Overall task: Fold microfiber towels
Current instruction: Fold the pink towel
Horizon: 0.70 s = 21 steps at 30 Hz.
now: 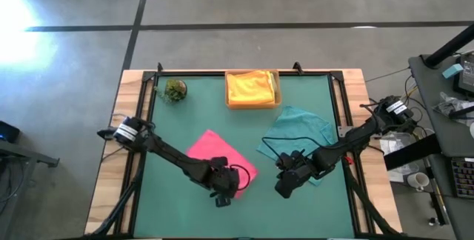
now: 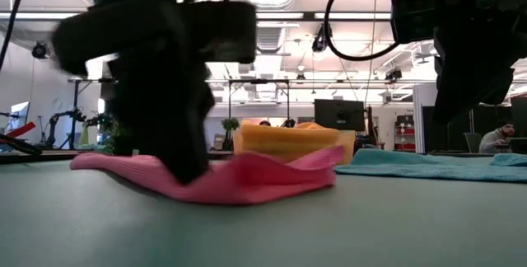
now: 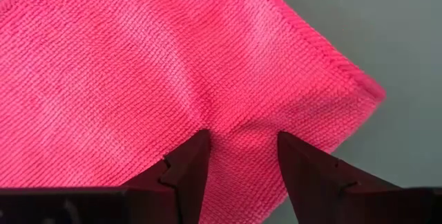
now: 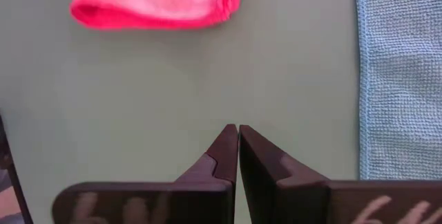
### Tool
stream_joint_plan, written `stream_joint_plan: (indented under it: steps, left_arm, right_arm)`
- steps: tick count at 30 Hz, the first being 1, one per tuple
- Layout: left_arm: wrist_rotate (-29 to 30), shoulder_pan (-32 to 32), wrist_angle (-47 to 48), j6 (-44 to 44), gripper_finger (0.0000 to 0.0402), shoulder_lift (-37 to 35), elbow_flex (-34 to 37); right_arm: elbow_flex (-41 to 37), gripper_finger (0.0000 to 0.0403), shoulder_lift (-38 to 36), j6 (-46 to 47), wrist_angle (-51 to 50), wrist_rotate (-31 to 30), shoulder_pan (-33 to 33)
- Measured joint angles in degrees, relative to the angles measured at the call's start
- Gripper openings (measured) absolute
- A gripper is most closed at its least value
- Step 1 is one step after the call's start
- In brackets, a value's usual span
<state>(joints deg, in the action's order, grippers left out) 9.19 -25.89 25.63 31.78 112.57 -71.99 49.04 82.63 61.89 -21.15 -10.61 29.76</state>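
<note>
A pink towel (image 1: pixel 218 158) lies on the green mat, doubled over with a rounded fold (image 4: pixel 155 16) along one side. My left gripper (image 3: pixel 242 141) is down on it near its near corner, fingers apart; in the low view it shows as a dark mass (image 2: pixel 185 160). A teal towel (image 1: pixel 300 130) lies spread out at the right. My right gripper (image 4: pixel 238 137) hangs shut above bare mat between the pink towel and the teal one (image 4: pixel 400 79), touching nothing. Yellow and orange towels (image 1: pixel 252 86) lie in the tray. My left gripper has both open fingertips (image 3: pixel 197 148) set on the pink towel's upper face (image 3: pixel 242 124), a little in from its corner (image 3: pixel 369 92). The fingers come steeply from above. The cloth puckers slightly between the tips. The towel lies on the mat, parts of it standing up.
A tan tray (image 1: pixel 276 95) stands at the mat's far middle. A small green plant ball (image 1: pixel 175 90) sits at the far left. Black rails frame the mat (image 1: pixel 185 210). Bare mat shows along the near side and at the left.
</note>
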Motion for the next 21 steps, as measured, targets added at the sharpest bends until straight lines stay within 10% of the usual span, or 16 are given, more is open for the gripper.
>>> stream_joint_plan:
  steps: [21]
  left_arm:
    - [-10.58,-2.14,29.98,-19.13,0.016,-5.38,0.09]
  right_arm:
    - [0.0,0.0009,0.0,-0.12,0.02,0.0,0.0]
